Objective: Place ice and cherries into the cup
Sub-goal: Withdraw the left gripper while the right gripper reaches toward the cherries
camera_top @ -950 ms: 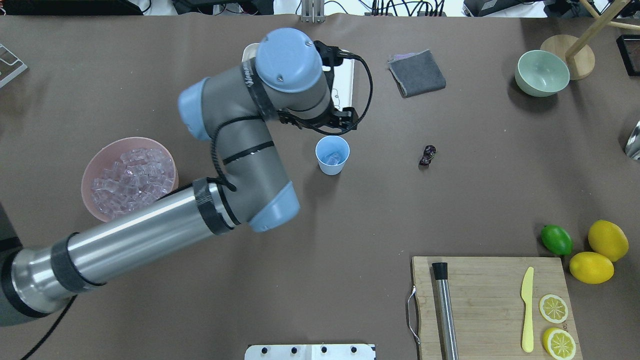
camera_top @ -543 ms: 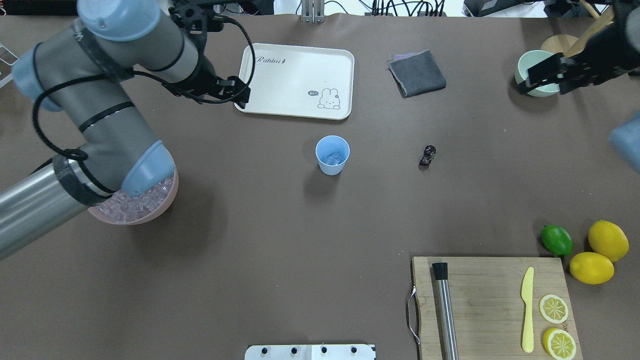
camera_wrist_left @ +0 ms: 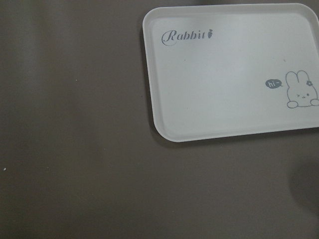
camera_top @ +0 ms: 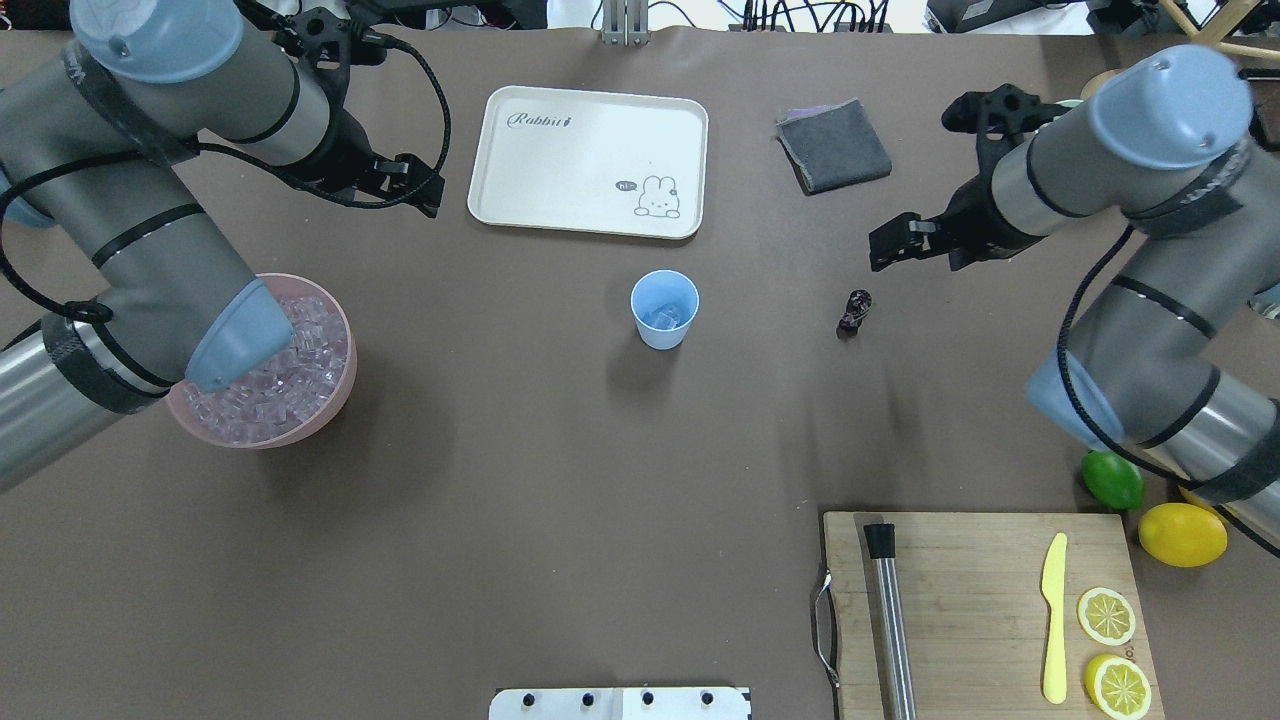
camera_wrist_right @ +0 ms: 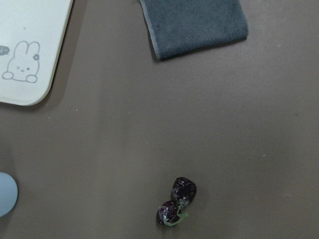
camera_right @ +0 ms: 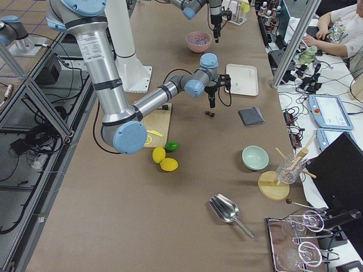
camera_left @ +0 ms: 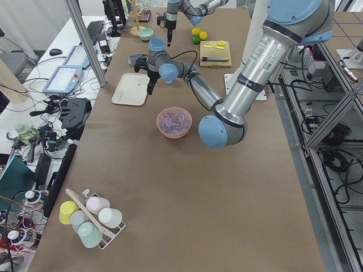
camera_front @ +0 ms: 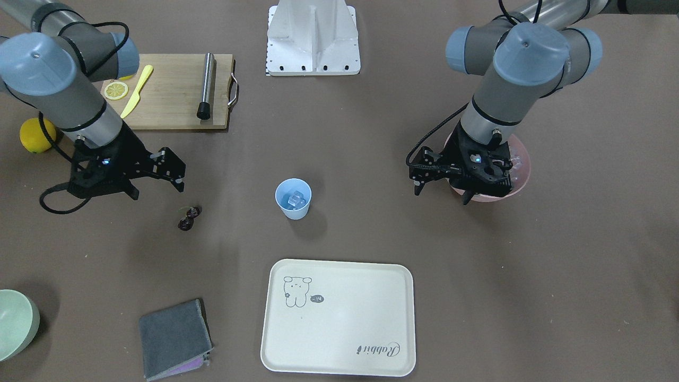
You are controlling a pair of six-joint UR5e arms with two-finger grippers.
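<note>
The light blue cup [camera_top: 664, 310] stands mid-table with a few clear ice cubes [camera_top: 666, 318] inside; it also shows in the front view [camera_front: 293, 199]. More ice fills the pink bowl [camera_top: 335, 385] at the left. The dark cherries [camera_top: 855, 310] lie on the table right of the cup, and show in the right wrist view [camera_wrist_right: 178, 201]. My left gripper [camera_top: 400, 195] hovers left of the tray, above the table, and looks open and empty. My right gripper [camera_top: 915, 258] hovers just behind and right of the cherries, and looks open and empty.
A cream rabbit tray [camera_top: 590, 160] lies behind the cup and a folded grey cloth [camera_top: 833, 146] to its right. A cutting board [camera_top: 985, 610] holds a steel rod, a yellow knife and lemon slices. A lime [camera_top: 1112, 480] and two lemons [camera_top: 1182, 534] lie beside it.
My left arm has swung away from over the cup to the far left, beside the tray. My right arm has come in from the right edge to near the cherries.
</note>
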